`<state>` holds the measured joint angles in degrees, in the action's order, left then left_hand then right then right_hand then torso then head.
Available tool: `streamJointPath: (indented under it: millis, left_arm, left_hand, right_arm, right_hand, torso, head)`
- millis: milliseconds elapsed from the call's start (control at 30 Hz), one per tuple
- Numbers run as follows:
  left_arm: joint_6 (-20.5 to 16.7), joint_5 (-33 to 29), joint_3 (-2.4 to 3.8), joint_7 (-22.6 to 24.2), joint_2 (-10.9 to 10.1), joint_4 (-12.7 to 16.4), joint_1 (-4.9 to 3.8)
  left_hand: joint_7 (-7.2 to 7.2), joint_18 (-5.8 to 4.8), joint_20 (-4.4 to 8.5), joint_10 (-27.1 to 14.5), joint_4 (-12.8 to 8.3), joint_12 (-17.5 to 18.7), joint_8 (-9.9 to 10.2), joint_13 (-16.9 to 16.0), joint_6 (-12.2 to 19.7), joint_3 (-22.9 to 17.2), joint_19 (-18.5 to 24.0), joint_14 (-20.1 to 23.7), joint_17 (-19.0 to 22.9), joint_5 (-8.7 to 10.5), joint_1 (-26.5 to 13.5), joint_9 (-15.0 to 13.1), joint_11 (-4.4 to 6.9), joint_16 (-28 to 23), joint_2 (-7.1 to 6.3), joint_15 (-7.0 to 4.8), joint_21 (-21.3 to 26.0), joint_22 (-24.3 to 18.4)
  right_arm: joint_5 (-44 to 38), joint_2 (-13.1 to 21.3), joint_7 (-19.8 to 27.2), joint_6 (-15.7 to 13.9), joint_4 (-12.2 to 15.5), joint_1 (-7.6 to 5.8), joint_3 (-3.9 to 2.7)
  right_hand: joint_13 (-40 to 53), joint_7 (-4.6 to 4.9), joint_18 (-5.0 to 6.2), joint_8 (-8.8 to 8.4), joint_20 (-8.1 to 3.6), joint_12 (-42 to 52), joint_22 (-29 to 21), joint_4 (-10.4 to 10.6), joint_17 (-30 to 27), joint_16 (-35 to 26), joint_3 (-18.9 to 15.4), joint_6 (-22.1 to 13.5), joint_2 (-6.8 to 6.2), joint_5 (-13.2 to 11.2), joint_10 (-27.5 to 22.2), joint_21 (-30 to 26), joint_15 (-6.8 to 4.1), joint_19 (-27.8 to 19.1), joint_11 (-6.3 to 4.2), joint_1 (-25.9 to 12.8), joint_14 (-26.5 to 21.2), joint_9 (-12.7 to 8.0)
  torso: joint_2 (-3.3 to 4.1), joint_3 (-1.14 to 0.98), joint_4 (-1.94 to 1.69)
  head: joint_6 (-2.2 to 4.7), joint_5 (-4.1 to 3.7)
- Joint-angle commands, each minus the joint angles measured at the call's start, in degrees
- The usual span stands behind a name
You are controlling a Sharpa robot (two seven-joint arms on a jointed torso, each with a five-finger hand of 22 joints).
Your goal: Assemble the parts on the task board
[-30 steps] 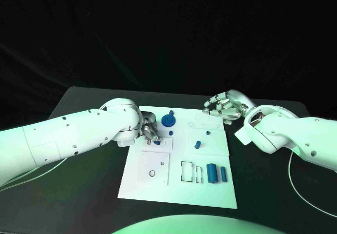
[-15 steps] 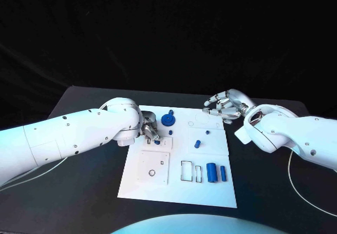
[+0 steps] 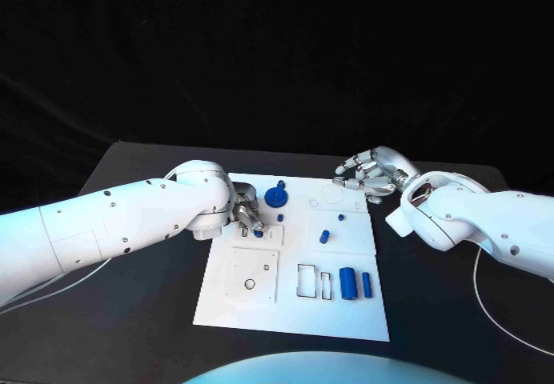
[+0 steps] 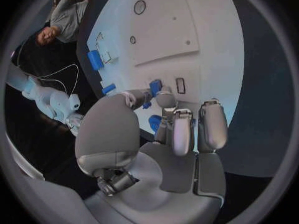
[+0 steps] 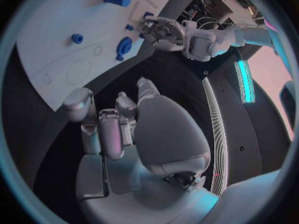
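The white task board (image 3: 347,312) lies in the middle of the black table. My left hand (image 3: 245,214) is low over its left part and pinches a small blue part (image 4: 147,103) between thumb and fingertips, right at a small square plate (image 3: 268,234). A blue round knobbed part (image 3: 276,196) stands just beyond this hand, with a small blue peg (image 3: 281,216) beside it. My right hand (image 3: 370,174) hovers at the board's far right corner with fingers loosely curved and apart, holding nothing. The board (image 5: 56,40) and the left hand (image 5: 163,32) also appear in the right wrist view.
Two small blue parts (image 3: 342,216) (image 3: 324,236) sit mid-board. Two blue cylinders (image 3: 347,284) (image 3: 367,284) lie side by side near the board's front right, next to a rectangular outline (image 3: 307,282). A square plate (image 3: 254,274) sits front left. Bare black table surrounds the board.
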<state>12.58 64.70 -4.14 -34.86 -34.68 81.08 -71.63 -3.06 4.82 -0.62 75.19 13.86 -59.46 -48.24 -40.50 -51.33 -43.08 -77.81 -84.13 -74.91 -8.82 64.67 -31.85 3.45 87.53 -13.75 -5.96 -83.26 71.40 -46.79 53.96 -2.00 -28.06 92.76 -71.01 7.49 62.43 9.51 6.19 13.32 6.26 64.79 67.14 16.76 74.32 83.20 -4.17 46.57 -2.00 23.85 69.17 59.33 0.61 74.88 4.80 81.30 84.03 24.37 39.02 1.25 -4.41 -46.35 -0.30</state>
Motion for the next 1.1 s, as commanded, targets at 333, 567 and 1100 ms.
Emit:
streamJointPath:
  millis: [333,567,1100]
  left_arm:
    - [1.4,-0.7,-0.18,0.1,0.4,-0.3,0.35]
    - [1.4,-0.8,-0.18,0.0,0.4,-0.4,0.38]
    - [-0.9,-1.0,-0.11,0.1,-0.3,0.2,0.55]
  left_hand:
    - [3.27,-1.00,0.42,-0.1,2.7,-0.5,0.6,0.0,-3.9,4.2,-0.4,-4.6,-10.0,0.08,-1.4,-14.6,0.33,0.3,0.14,-0.48,-0.2,0.3]
    - [3.26,-0.98,0.43,0.0,2.9,-0.7,0.8,-0.2,-4.0,5.9,-0.3,-4.6,-10.0,0.01,-2.2,-14.6,0.32,0.3,0.42,-0.47,-0.1,0.2]
    - [3.29,-0.91,0.41,0.1,3.0,-1.4,1.6,-0.6,-4.5,12.7,-0.2,-4.6,-10.0,-0.29,-6.3,-14.6,0.32,0.3,2.17,-0.47,0.1,-0.1]
  right_arm:
    - [-0.1,0.1,0.3,-0.1,0.1,0.04,-0.01]
    - [-0.1,0.1,0.5,-0.2,0.0,0.04,-0.01]
    - [-0.2,0.1,0.5,-0.2,-0.2,0.10,-0.01]
  right_hand:
    - [-0.6,0.07,0.60,1.73,0.06,0.8,-0.1,0.1,0.1,-0.4,-2.4,-1.0,1.35,-9.0,-0.1,-1.0,-0.23,-0.2,-0.07,-6.1,2.0,0.2]
    - [-0.8,0.12,0.60,2.40,0.11,1.3,0.0,0.0,0.2,-0.5,-4.5,-1.4,2.25,-11.7,-0.1,-1.3,-0.18,-0.1,-0.02,-7.8,2.0,0.2]
    - [-1.1,0.15,0.63,3.01,0.15,1.6,0.1,0.1,0.2,-0.5,-6.7,-1.7,3.40,-13.9,-0.2,-1.6,-0.14,0.0,0.04,-9.0,2.0,0.1]
  torso:
    - [0.03,0.02,0.02]
    - [-0.01,0.06,-0.04]
    - [-0.06,0.06,0.06]
  head:
    - [0.03,-0.07]
    - [-0.05,-0.16]
    - [0.33,-0.12]
